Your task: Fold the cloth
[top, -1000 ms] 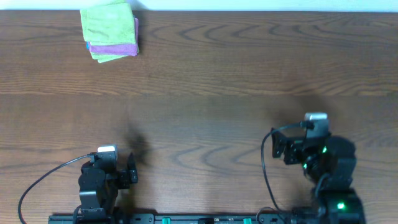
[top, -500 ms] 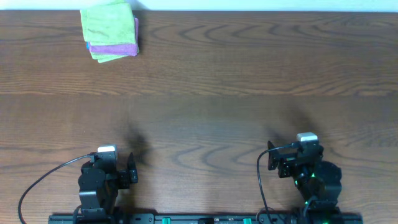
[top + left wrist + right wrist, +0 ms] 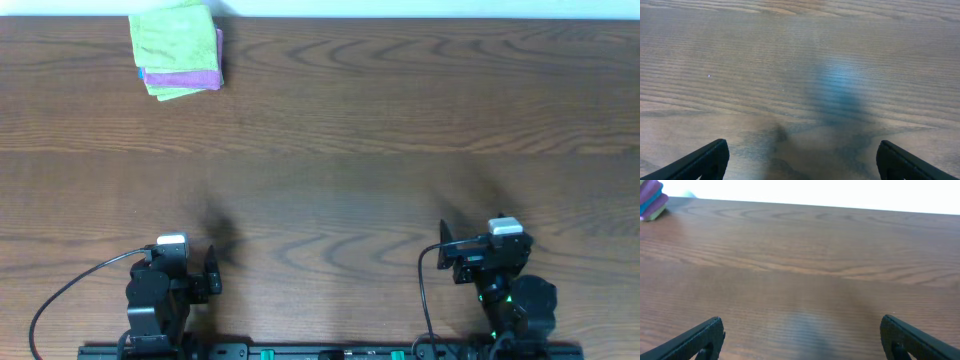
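Holding the left claw (image 3: 802,152) and right claw (image 3: 802,327) spread and empty over the tabletop (image 3: 400,150), I judge folding done: the cloth (image 3: 172,35) tops the pile (image 3: 190,77) far ahead, leftward.

Even light; soft shadows; bluish glare on table (image 3: 840,85).

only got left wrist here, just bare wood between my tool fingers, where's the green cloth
Observer: The lime-green cloth is at the far left corner of the table, well away from the left tool.
Operator: anything with it
Observer: It lies folded on top of a pink-magenta cloth.
Operator: right arm holding anything
Observer: No, the right tool is open over bare wood near the front edge.
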You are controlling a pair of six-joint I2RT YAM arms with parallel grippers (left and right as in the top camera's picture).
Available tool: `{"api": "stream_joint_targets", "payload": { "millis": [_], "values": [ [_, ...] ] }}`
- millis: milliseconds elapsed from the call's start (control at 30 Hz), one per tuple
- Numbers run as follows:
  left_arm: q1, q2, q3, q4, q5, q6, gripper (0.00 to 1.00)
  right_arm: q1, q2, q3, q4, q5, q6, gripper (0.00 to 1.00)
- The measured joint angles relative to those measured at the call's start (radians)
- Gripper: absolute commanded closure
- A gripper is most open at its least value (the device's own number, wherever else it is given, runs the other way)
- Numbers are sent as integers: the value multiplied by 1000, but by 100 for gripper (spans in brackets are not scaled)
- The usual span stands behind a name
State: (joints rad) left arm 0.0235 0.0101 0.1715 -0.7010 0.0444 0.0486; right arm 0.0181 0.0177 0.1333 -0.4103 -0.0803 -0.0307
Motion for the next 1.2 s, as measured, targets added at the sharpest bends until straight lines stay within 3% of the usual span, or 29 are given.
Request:
{"api": "stream_joint_targets", "payload": {
  "millis": [1200],
  "values": [
    [0, 0, 0, 0, 0, 0, 5, 0, -3, 0, 0, 14, -3, 1]
  ]
}}
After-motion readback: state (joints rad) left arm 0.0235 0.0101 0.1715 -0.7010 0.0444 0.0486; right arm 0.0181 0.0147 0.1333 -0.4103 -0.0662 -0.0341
